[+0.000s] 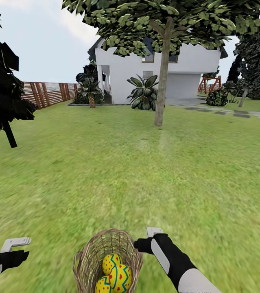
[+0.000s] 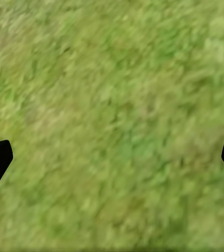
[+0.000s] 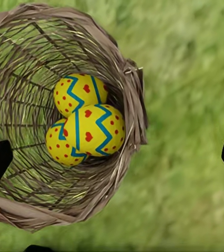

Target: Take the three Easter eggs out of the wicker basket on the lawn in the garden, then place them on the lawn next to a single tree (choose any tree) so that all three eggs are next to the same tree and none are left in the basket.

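The basket is sitting on the lawn just in front of the robot, all three eggs lying inside it, touching one another. The right gripper is hovering just beside the basket's rim, its fingers spread wide, gripping nothing. The left gripper is hanging over bare grass, also spread wide. A tree is standing well ahead, before the house.
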You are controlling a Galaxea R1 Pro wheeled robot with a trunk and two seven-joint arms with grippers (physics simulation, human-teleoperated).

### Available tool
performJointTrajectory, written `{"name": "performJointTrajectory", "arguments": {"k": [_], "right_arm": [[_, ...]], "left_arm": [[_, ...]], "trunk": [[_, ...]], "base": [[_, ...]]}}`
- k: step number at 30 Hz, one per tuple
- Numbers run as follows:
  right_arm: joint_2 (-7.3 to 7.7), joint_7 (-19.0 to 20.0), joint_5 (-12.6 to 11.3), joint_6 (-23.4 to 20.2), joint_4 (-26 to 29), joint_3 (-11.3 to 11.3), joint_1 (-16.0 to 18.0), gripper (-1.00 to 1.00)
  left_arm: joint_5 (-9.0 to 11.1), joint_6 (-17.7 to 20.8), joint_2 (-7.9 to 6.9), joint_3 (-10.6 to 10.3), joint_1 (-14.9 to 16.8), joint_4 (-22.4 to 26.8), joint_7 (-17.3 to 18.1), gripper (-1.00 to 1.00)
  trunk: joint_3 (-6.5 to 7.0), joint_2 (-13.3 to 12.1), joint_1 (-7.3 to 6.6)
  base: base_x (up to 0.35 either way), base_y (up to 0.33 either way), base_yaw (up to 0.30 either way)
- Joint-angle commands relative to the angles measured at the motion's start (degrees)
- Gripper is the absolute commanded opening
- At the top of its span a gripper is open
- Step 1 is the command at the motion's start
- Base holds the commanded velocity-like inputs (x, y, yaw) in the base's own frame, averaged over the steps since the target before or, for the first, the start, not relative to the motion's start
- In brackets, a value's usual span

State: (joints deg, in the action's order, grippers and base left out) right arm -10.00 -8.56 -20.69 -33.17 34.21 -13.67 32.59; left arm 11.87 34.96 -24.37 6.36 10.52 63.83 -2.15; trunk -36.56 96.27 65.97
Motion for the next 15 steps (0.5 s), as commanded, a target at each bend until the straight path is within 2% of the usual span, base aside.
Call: {"name": "performJointTrajectory", "arguments": {"k": [1, 15], "right_arm": [[0.00, -0.51, -0.56, -0.17, -0.11, -0.13, 0.12, 1.00], [0.00, -0.58, -1.31, -0.21, -1.09, -0.13, 1.85, 1.00]], "left_arm": [[0.54, 0.29, -0.01, 0.02, 0.03, 0.07, -0.23, 1.00], [0.52, 0.29, 0.02, -0.03, 0.03, 0.10, -0.23, 1.00]], "trunk": [[-0.24, 0.45, 0.22], [-2.76, 6.06, 3.30]], "base": [[0.000, 0.000, 0.000], [0.000, 0.000, 0.000]]}}
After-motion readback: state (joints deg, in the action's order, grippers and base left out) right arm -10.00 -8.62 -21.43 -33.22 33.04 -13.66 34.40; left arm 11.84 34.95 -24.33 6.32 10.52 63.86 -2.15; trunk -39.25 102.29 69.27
